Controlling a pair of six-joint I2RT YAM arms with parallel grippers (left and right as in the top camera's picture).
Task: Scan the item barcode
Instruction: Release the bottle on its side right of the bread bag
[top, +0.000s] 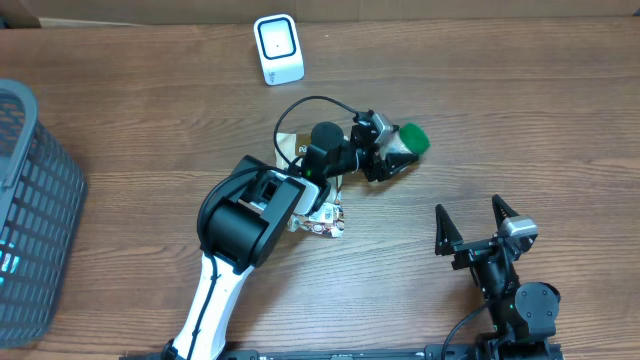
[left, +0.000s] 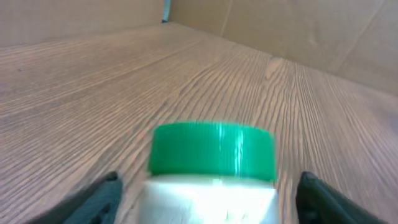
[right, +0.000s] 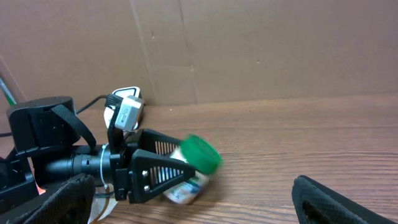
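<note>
The left gripper (top: 392, 150) is standing with its jaws spread clear of the white plastic bottle with a green ribbed cap (top: 410, 140). The bottle is tilted between them, apparently just let go above the brown wooden table (top: 150, 100), well apart from the small white rounded scanner (top: 278, 48). The right gripper (top: 468, 207) is sitting wide open and empty nearby, presumably placed to take the bottle.

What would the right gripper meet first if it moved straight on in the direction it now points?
Probably the green-capped bottle between the open jaws of the left gripper; it is almost dead ahead of the right gripper. Depth is unclear, but nothing nearer shows.
</note>
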